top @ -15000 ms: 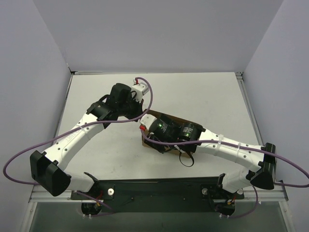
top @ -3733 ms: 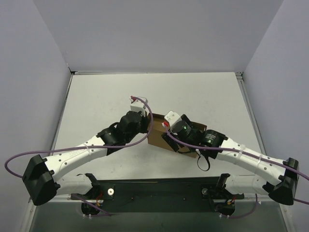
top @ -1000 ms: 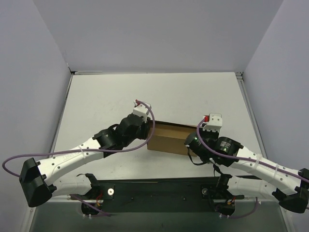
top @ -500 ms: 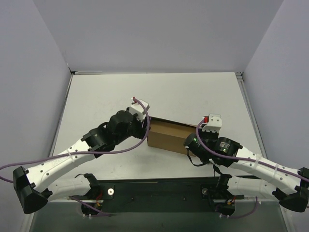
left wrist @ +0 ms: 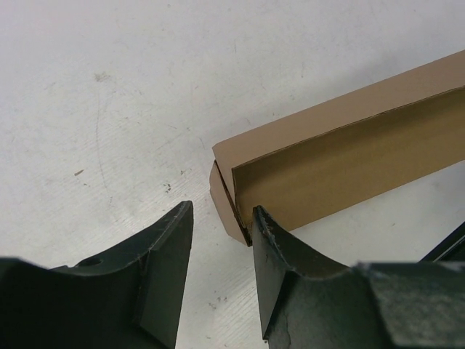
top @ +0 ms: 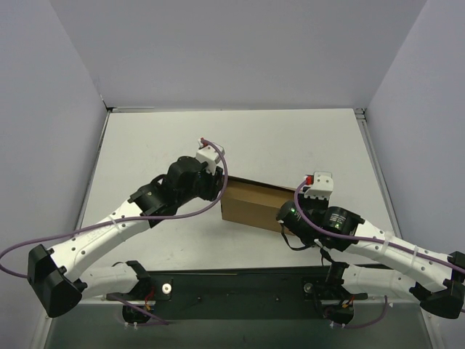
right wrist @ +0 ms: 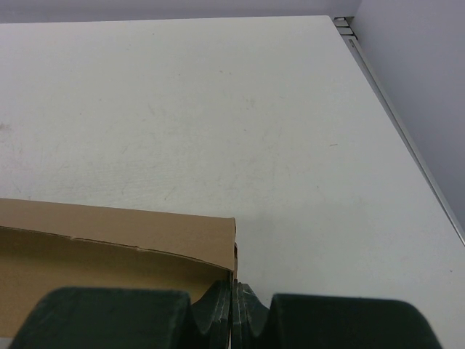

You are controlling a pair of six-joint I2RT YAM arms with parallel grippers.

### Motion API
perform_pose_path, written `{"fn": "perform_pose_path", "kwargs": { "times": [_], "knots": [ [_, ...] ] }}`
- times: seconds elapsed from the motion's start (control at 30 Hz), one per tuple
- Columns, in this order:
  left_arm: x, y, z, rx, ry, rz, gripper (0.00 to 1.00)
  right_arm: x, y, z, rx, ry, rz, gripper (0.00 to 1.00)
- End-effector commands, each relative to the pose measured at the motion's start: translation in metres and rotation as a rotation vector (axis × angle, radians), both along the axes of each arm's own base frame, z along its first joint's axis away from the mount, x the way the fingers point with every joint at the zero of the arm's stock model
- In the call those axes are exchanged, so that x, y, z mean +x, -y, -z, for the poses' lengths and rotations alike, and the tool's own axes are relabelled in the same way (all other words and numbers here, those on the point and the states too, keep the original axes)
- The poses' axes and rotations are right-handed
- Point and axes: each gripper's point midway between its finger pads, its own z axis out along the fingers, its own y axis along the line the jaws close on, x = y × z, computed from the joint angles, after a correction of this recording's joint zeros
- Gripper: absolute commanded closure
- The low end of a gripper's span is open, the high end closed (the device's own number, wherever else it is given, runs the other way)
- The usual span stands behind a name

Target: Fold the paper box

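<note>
The paper box (top: 251, 203) is a long, low brown cardboard box lying open-topped in the middle of the table. My left gripper (top: 219, 193) sits at its left end. In the left wrist view the gripper (left wrist: 221, 217) is open, and the layered end corner of the box (left wrist: 341, 160) lies just beyond the tips, against the right finger (left wrist: 270, 233). My right gripper (top: 286, 218) is at the right end. In the right wrist view it (right wrist: 234, 292) is shut on the end wall of the box (right wrist: 116, 229).
The white table (top: 290, 145) is bounded by grey walls at the back and on both sides. A metal rail (right wrist: 407, 138) runs along its right edge. Purple cables (top: 145, 218) trail along both arms.
My left arm has moved its gripper slightly toward the front at the box's left end, and its jaws have widened, then narrowed partway. The box has stayed nearly in place, and the right gripper has moved to its right end and closed.
</note>
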Motion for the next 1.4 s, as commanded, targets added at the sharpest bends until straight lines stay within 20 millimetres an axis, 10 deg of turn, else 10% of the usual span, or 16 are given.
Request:
{"fn": "perform_pose_path", "kwargs": {
  "times": [0.0, 0.23, 0.6, 1.23, 1.37],
  "knots": [
    [0.011, 0.016, -0.042, -0.102, 0.085, 0.032, 0.52, -0.020, 0.014, 0.029, -0.114, -0.145, -0.030, 1.00],
    [0.021, 0.023, -0.038, -0.100, 0.078, 0.033, 0.53, -0.020, 0.013, 0.029, -0.118, -0.147, -0.032, 1.00],
    [0.018, 0.021, -0.015, -0.072, 0.048, 0.036, 1.00, -0.020, 0.015, 0.036, -0.128, -0.149, -0.019, 1.00],
    [-0.020, -0.003, 0.077, 0.080, 0.047, -0.057, 1.00, -0.024, 0.014, 0.041, -0.116, -0.137, -0.023, 0.99],
    [-0.026, -0.007, 0.090, 0.126, 0.039, -0.060, 1.00, -0.024, 0.011, 0.036, -0.123, -0.142, -0.052, 0.78]
  ]
}}
